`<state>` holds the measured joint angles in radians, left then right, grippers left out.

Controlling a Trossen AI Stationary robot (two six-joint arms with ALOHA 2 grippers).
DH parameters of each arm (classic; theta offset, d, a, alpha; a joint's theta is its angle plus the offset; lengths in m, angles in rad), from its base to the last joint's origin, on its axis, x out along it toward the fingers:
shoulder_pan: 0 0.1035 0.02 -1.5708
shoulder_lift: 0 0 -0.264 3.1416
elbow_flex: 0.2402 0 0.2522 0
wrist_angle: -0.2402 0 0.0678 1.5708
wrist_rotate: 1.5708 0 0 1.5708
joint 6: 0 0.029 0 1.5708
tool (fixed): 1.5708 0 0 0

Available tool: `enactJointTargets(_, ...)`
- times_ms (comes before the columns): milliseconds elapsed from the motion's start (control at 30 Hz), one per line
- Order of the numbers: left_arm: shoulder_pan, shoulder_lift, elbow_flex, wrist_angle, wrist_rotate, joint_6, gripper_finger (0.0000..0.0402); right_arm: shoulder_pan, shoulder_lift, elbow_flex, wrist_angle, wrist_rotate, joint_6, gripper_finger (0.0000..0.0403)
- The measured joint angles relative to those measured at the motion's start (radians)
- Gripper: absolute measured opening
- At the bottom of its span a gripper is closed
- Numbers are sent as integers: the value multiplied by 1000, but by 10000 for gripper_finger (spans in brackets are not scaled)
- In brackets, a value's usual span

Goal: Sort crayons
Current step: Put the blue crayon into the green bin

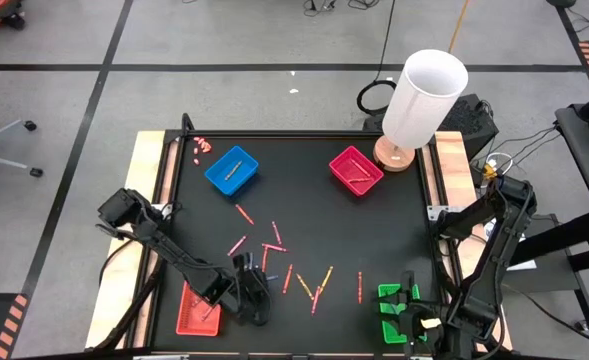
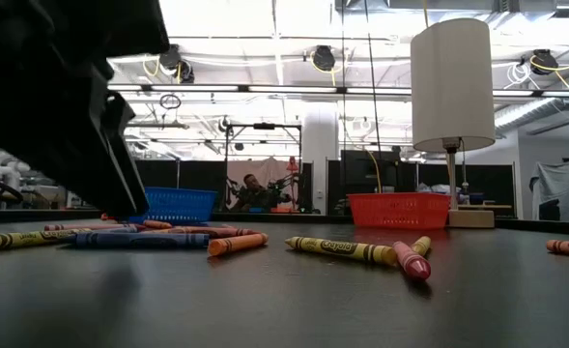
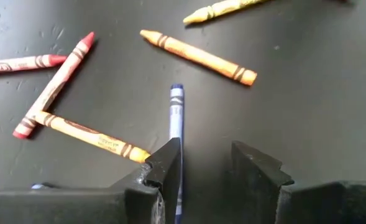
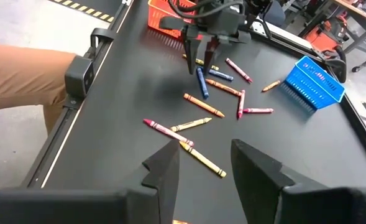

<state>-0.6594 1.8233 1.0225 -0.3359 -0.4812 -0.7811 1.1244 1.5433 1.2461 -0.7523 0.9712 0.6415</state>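
Overhead, two dark arms work a black table (image 1: 304, 215) strewn with crayons (image 1: 294, 275), most of them lying loose in a band across the middle and toward the near edge. Down at that near edge, close to the left corner, the left gripper (image 1: 251, 292) hovers a little above the surface just beside the red tray (image 1: 196, 310). Its wrist view shows the two dark fingers (image 3: 167, 163) parted with a clear gap, one of them above a blue crayon (image 3: 177, 118) that rests flat on the table; the crayon is not clamped and nothing is lifted. Around it lie an orange crayon (image 3: 198, 57), a red crayon (image 3: 53, 85) and a yellow-orange crayon (image 3: 89, 134), the last two touching at one end. The right gripper (image 1: 406, 300) hangs over the green tray (image 1: 392, 312) at the near right corner, its fingers (image 4: 167, 168) likewise apart and empty, looking across at the other arm. Farther back, a blue tray (image 1: 232, 170) sits toward the far left and a magenta tray (image 1: 356, 170) toward the far right, each with a crayon or two inside. A white lamp (image 1: 422, 100) stands at the far right corner. From table height, a yellow crayon (image 2: 340, 249) and a pink crayon (image 2: 412, 263) lie nearest the camera.
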Motion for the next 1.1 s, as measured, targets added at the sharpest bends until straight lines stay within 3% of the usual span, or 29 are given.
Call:
enactJointTargets(333, 1, 9, 0, -100, 40, -126, 141, 0, 0, 0, -1, 0, -2, 130)
enactJointTargets(967, 30, 34, 2, -94, 54, -103, 140, 0, 15, 0, -9, -4, -19, 130)
enactJointTargets(1100, 30, 34, 2, -97, 55, -95, 119, 0, 29, -1, -8, -4, -40, 130)
